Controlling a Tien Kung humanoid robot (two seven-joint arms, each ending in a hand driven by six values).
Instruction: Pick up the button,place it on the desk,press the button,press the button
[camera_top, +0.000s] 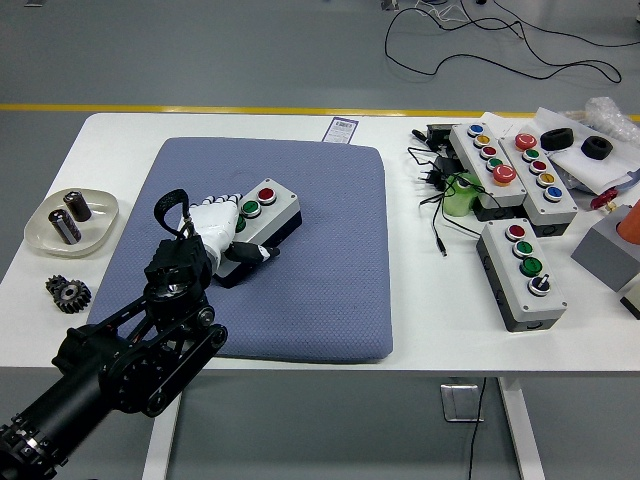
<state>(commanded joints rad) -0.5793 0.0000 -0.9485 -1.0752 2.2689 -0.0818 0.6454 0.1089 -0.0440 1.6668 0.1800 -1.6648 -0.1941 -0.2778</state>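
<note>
A grey button box (278, 214) with a black base lies on the blue mat (320, 250), left of its middle. A red button (266, 194) and a green button (250, 208) show on its top. My left hand (228, 228), white with black joints, lies over the box's left end. Its fingers (222, 201) reach over the top and its thumb (256, 252) runs along the near side, so it holds the box. The left end of the box is hidden under the hand. My black left arm (130, 350) comes in from the lower left.
A shallow dish (45, 228) with two dark cylinders and a small gear (67, 294) lie on the table left of the mat. Three more button boxes (520, 272), cables (438, 190), black rings and a grey block crowd the right side.
</note>
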